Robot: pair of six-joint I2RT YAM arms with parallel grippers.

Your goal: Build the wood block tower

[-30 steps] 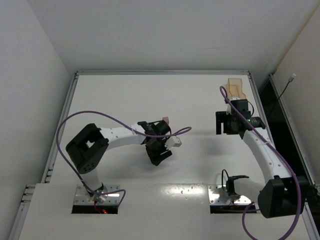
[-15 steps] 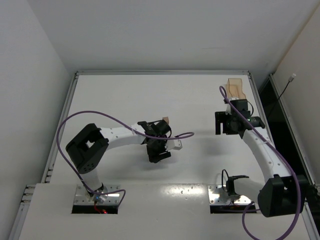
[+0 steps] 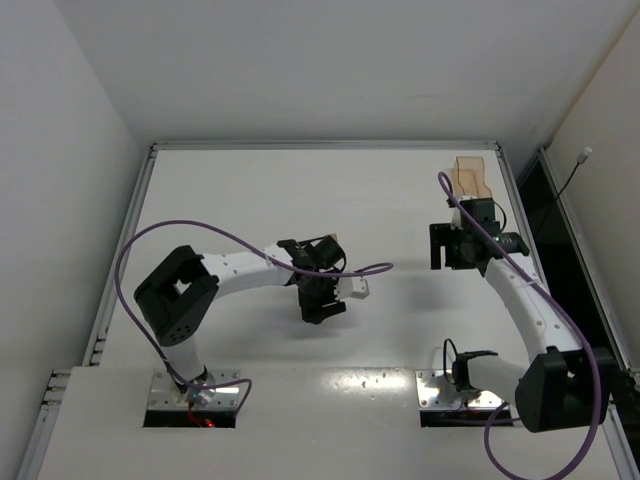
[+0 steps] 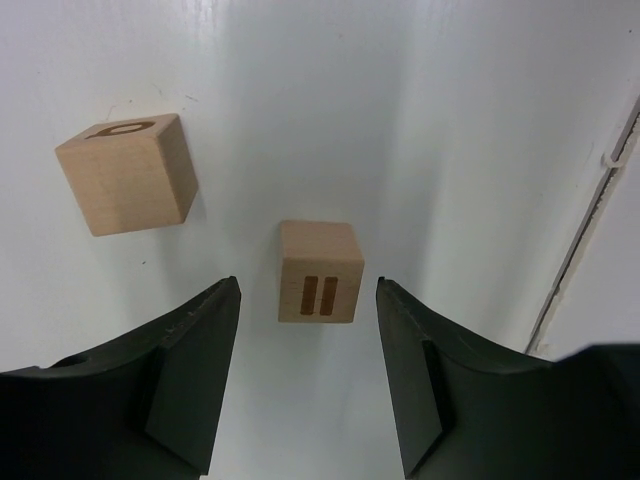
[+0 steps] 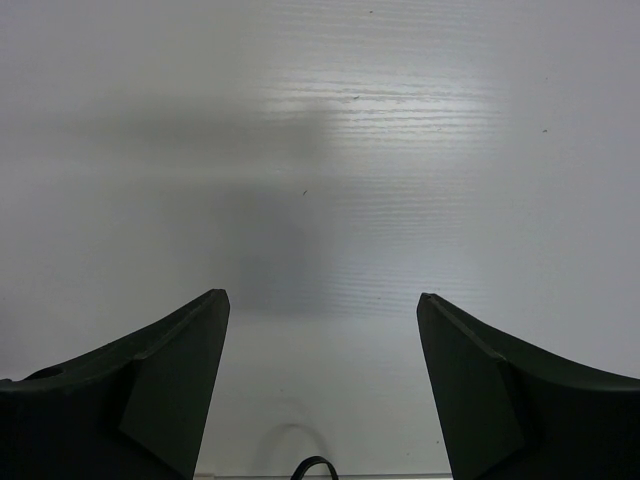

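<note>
So the left pincer (image 4: 308,292) is spread apart, pointing down at the desk (image 4: 450,120). A wood block (image 4: 320,262) with two dark bars sits mid-frame, lined up with the gap between the tips. A second block (image 4: 125,172) sits upper left, apart from it. The right pincer (image 5: 322,310) is apart too, above the desk.

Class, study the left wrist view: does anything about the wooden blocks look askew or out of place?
Yes. The ring-marked block sits twisted relative to the two-bar block, which lines up squarely with the open left pincer. They lie apart, not stacked.
</note>
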